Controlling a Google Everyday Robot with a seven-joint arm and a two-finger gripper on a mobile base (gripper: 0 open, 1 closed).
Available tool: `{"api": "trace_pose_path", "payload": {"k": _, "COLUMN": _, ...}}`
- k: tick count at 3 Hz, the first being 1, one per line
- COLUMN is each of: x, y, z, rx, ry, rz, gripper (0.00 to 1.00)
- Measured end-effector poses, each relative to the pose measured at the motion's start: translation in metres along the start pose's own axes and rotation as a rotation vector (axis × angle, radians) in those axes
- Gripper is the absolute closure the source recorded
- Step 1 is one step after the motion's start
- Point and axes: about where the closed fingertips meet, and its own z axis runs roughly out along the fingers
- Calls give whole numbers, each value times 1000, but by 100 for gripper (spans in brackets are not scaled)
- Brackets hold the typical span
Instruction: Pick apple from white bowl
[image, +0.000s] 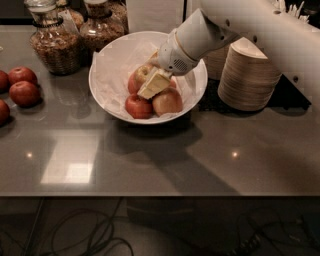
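White and shallow, the wide round paper-lined bowl (98, 95) sits on the glossy grey surface (150, 165) and holds several apples. The largest apple, with a yellow-green crown and red-orange blush (141, 75), lies at the back of the cluster, behind a smaller all-red apple (138, 106) and a paler peach-coloured apple (167, 101). The robot's cream-tipped gripper (155, 83) reaches down into the bowl and rests against the largest apple. Whether it grasps the fruit cannot be told. A stack of beige paper bowls (247, 77) stands just right of the white bowl.
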Motion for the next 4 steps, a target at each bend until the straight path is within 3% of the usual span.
{"api": "trace_pose_path", "payload": {"k": 3, "x": -41, "y": -1, "z": -93, "rx": 46, "ry": -279, "rz": -47, "gripper": 100}}
{"api": "trace_pose_path", "payload": {"k": 4, "x": -43, "y": 0, "z": -94, "rx": 46, "ry": -285, "rz": -47, "gripper": 100}}
